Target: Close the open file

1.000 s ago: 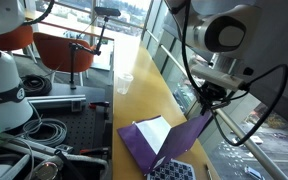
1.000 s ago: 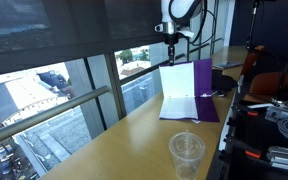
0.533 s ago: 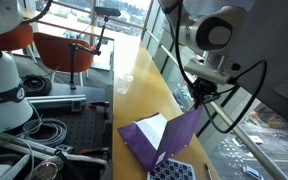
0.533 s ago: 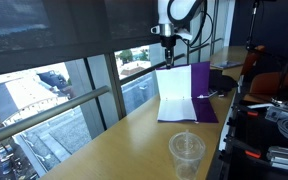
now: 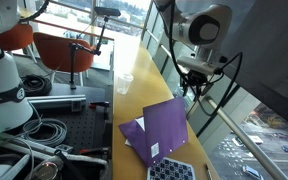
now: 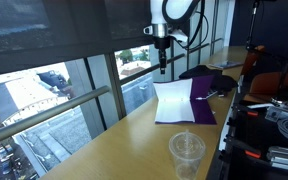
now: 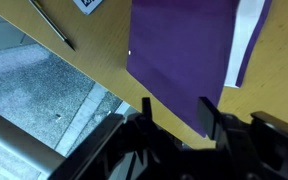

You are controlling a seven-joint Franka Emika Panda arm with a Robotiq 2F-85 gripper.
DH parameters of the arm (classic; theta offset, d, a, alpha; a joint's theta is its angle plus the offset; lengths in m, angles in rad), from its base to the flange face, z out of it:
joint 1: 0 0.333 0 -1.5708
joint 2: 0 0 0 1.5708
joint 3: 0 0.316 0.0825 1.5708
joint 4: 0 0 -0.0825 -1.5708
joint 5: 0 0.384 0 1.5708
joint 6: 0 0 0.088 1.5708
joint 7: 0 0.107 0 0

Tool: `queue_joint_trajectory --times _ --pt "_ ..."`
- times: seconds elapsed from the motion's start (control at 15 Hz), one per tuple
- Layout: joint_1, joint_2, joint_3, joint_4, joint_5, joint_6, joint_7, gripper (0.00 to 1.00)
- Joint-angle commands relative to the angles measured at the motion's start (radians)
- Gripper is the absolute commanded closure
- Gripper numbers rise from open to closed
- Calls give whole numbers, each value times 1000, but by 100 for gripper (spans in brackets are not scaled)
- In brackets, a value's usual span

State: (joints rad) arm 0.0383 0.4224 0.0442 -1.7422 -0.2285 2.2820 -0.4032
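Black two-fingered gripper (image 7: pixel 177 112) at the bottom of the wrist view, fingers (image 7: pixel 149 108) spread apart, clamping nothing. Hangs just above the thin purple folder (image 7: pixel 179 50) without touching it, as an exterior view (image 6: pixel 163 62) shows a gap between fingertips and cover. Strip of white paper sheets (image 7: pixel 246 40) along one edge of the cover. A little aside, a slim dark pen-like stick (image 7: pixel 52 22), too small to identify.

Folder on the long light wooden table (image 5: pixel 144 70), near the window side, lower half flat, upper cover (image 5: pixel 167 130) tilted over it and not yet down. Just beside it, a white object patterned with black squares (image 5: pixel 174 170). Well apart along the table, a clear plastic cup (image 6: pixel 187 152). Tall glass windows with a metal railing (image 6: pixel 54 115) along the table, street and rooftops below. Further back, an orange chair (image 5: pixel 59 48), a white robot base (image 5: pixel 4 85) and coiled cables (image 5: pixel 44 130).

White arm (image 5: pixel 204 25) reaching down from above, wrist pointing straight at the table edge.

Compared with half a second ago: cover no longer near upright but dropped well towards the lower half, and gripper now apart from its top edge.
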Motion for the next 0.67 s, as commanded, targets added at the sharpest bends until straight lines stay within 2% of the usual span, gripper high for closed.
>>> queue_joint_trajectory --times 0.0,0.13,0.6 --pt "5 -39 3 -26 -11 3 34 17" --pt "-6 -54 12 -32 25 -15 40 2" --pt "-24 -145 -14 -48 161 -248 258 0"
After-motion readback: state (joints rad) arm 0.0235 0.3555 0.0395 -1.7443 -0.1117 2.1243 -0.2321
